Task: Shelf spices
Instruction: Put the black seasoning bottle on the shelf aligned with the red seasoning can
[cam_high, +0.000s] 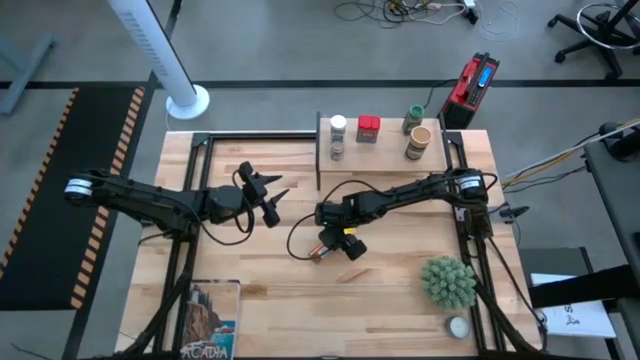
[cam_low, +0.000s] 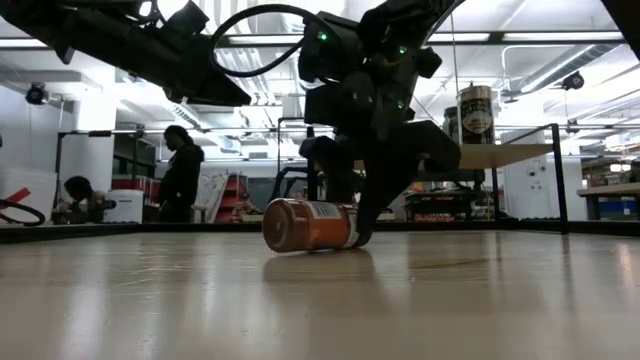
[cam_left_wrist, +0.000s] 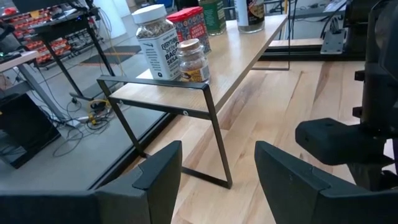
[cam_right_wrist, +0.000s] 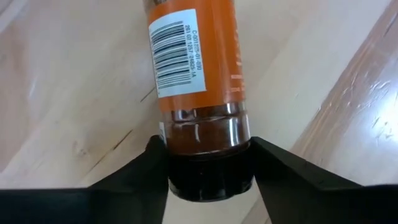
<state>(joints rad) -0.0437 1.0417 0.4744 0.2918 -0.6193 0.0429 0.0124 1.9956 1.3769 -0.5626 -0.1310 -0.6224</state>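
Spice jar with an orange label and dark lid (cam_right_wrist: 198, 81) lies on its side on the light wooden tabletop (cam_high: 400, 290), out in the open middle, well apart from the shelf. Right gripper (cam_right_wrist: 208, 163) has its two dark fingers set either side of the jar's lid end, touching or very nearly touching it; the grip is at the cap, probably because that is the end facing the arm. The low view shows the jar resting on the surface, not lifted.

Small raised shelf of light wood with thin dark side frames (cam_left_wrist: 249, 46) stands at the far edge of the table and already carries several containers: a white-lidded jar (cam_left_wrist: 153, 37), a smaller jar beside it (cam_left_wrist: 191, 61), a red square tin (cam_left_wrist: 191, 25), and two more farther along, one green-lidded (cam_high: 413, 119) and one tan (cam_high: 419, 141). Space between the tin and those two looks adequate for one more jar.

Left gripper (cam_left_wrist: 217, 180) hovers above the table facing the shelf, fingers spread, holding nothing.
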